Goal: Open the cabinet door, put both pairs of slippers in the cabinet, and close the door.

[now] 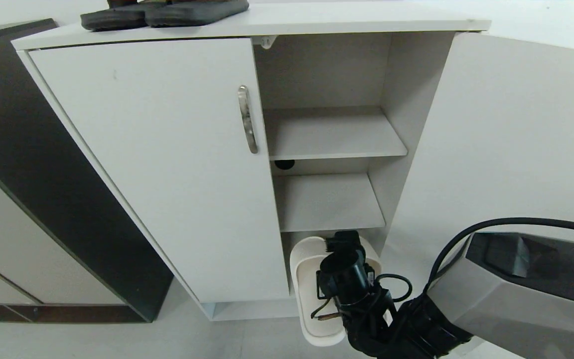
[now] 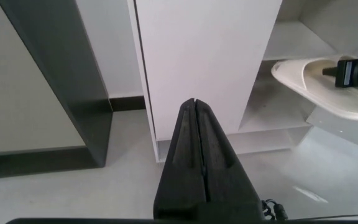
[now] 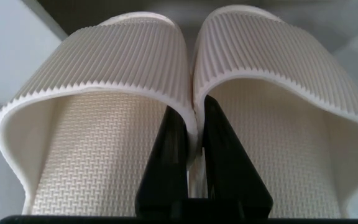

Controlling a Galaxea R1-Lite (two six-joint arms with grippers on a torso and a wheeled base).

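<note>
The cabinet (image 1: 342,22) is white and stands on a pale floor (image 2: 104,186). Its right door (image 1: 516,139) is swung wide open. Its left door (image 1: 157,164) is closed. Left of the cabinet, across a gap, stands another piece of furniture with a dark side (image 1: 43,164), which runs down to the floor.

The open half of the cabinet shows an upper shelf (image 1: 332,133), a lower shelf (image 1: 327,202) and a bottom compartment under them.

The right arm (image 1: 466,299) comes in low from in front of the open door. It is stretched toward the bottom compartment, with its wrist pointing into the cabinet.

The dark slippers (image 1: 162,14) lie side by side on the cabinet's top, above the closed door.

The white slippers (image 1: 303,279) are at the mouth of the bottom compartment. Their toes are still in front of the opening, and their heels stick out past the cabinet's front edge. The left wrist view shows them tilted. Their soles are not on the cabinet's bottom board.

The right claw (image 3: 194,124) grips both white slippers at once. One finger (image 3: 169,155) sits inside each slipper, and the fingers pinch the two adjoining inner strap walls together.

The left claw (image 2: 194,106) hangs low in front of the closed door, well back from the cabinet. Its fingers are pressed together with nothing between them.

A slim metal handle (image 1: 247,119) stands upright on the closed door, at the edge nearest the cabinet's open half.
</note>
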